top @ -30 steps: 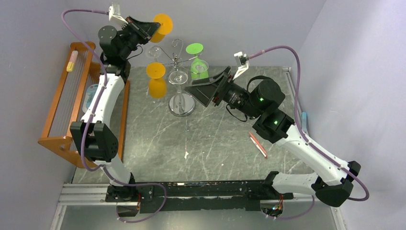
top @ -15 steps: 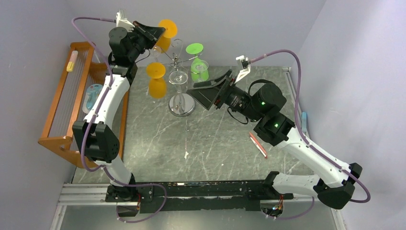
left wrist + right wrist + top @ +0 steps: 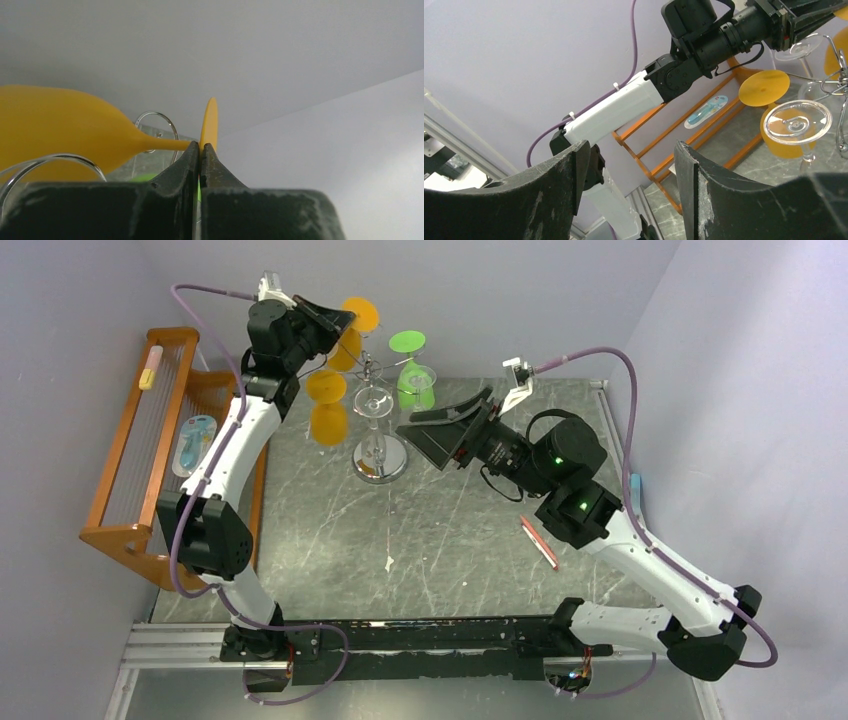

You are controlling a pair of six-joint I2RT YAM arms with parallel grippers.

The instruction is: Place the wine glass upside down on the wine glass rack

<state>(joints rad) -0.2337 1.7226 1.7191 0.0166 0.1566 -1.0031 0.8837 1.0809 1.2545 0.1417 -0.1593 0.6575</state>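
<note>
The left tool (image 3: 200,150) is pressed together on the flat foot (image 3: 209,122) of an orange wine glass (image 3: 65,127), which it holds in the air by the far wall. The glass is up at the curled wire arms (image 3: 370,365) of the wine glass rack (image 3: 385,465), on their far left side; whether it touches the wire cannot be told. The rack stands on the worktop (image 3: 450,530) on its shiny round base. A second orange glass (image 3: 326,388), a green glass (image 3: 416,380) and a clear glass (image 3: 373,400) hang from it. The right tool (image 3: 631,147) has its jaws apart with nothing between them, just right of the rack and facing it. A wooden slatted rack (image 3: 110,505) sits along the left edge, and a red pen (image 3: 540,543) lies on the worktop near the right arm.
</note>
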